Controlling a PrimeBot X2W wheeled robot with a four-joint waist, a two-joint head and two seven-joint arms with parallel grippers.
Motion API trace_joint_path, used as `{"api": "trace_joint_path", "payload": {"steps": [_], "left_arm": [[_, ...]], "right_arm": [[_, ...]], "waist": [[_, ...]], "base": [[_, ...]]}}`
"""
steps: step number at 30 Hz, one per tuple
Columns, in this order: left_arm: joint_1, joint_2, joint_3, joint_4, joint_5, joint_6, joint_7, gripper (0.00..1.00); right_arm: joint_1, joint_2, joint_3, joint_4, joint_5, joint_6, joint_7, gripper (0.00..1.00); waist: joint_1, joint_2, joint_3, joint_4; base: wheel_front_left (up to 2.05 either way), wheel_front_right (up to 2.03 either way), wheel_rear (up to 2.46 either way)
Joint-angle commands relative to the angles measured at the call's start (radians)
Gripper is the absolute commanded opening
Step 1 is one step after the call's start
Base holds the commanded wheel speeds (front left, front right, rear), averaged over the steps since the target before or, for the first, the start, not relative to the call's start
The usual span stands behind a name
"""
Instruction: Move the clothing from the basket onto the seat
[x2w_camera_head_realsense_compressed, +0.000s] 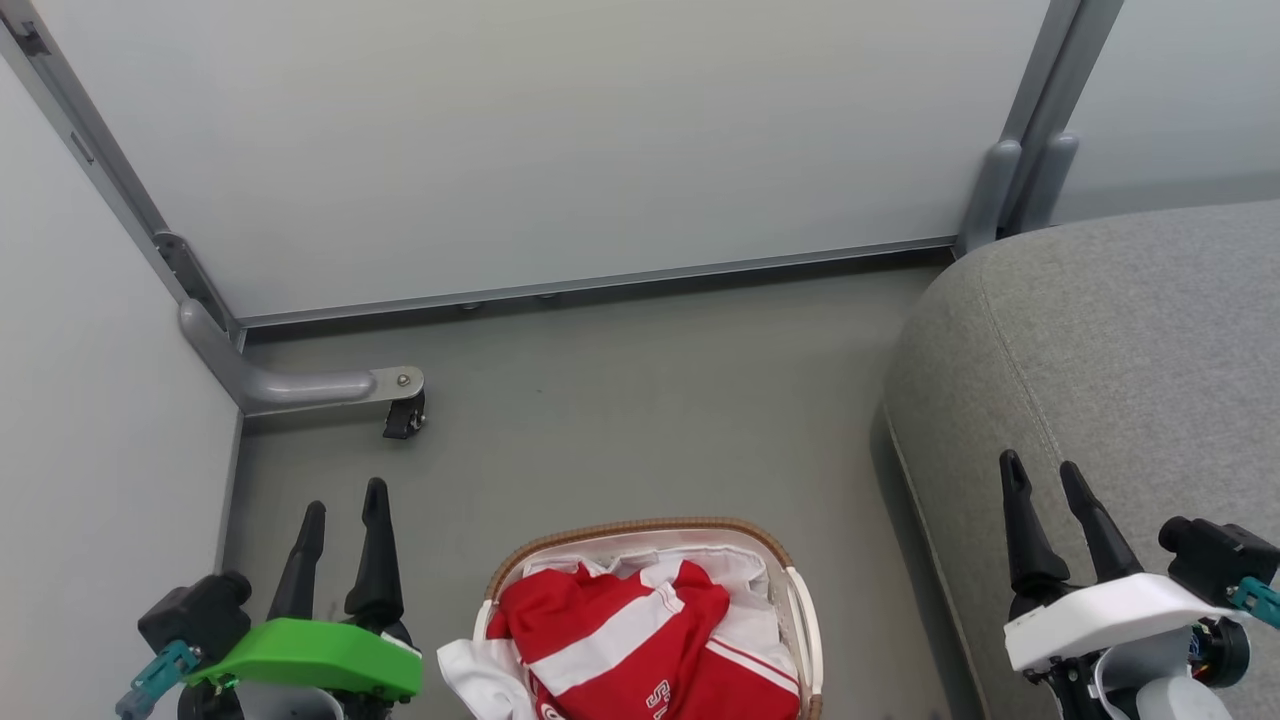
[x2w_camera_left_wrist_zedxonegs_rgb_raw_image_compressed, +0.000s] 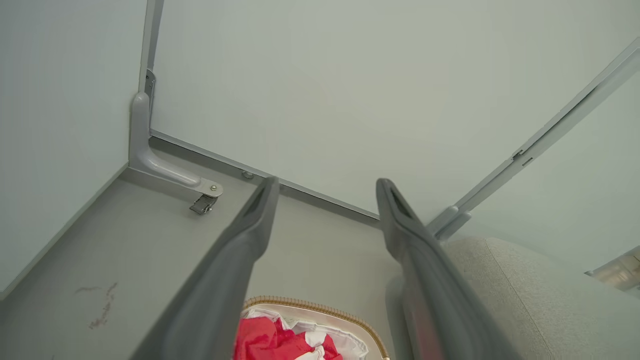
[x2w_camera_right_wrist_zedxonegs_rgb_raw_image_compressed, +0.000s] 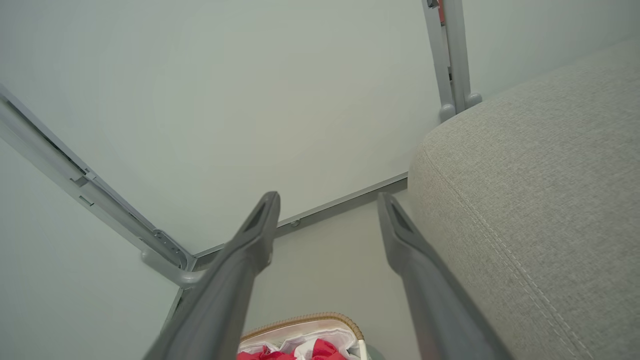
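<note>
Left gripper (x2w_camera_head_realsense_compressed: 345, 495) hovers above the grey floor (x2w_camera_head_realsense_compressed: 640, 400), its fingers spread wide and empty. Beside it, at bottom centre, the red-and-white clothing (x2w_camera_head_realsense_compressed: 610, 640) lies bunched in the basket (x2w_camera_head_realsense_compressed: 640, 525), over its white liner (x2w_camera_head_realsense_compressed: 480, 680). Right gripper (x2w_camera_head_realsense_compressed: 1040, 462), likewise spread and empty, hovers above the grey seat (x2w_camera_head_realsense_compressed: 1120, 340) on the basket's right.

clothing (x2w_camera_head_realsense_compressed: 620, 640) in basket (x2w_camera_head_realsense_compressed: 640, 527), basket on floor (x2w_camera_head_realsense_compressed: 640, 400), seat (x2w_camera_head_realsense_compressed: 1120, 340) right of basket
</note>
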Motion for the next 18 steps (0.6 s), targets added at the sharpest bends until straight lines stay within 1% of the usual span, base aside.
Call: {"api": "trace_joint_path", "payload": {"steps": [1, 18], "left_arm": [[0.010, 0.007, 0.001, -0.003, 0.028, 0.003, -0.011, 1.00], [0.011, 0.008, -0.016, 0.039, 0.169, 0.002, -0.052, 1.00]], "right_arm": [[0.006, -0.007, 0.002, -0.006, -0.031, 0.001, -0.013, 1.00], [0.015, -0.009, 0.015, -0.007, -0.189, 0.000, -0.053, 1.00]], "waist": [[0.0000, 0.0000, 0.000, 0.000], [0.0000, 0.0000, 0.003, 0.002]], "base": [[0.00, 0.00, 0.00], [0.00, 0.00, 0.00]]}}
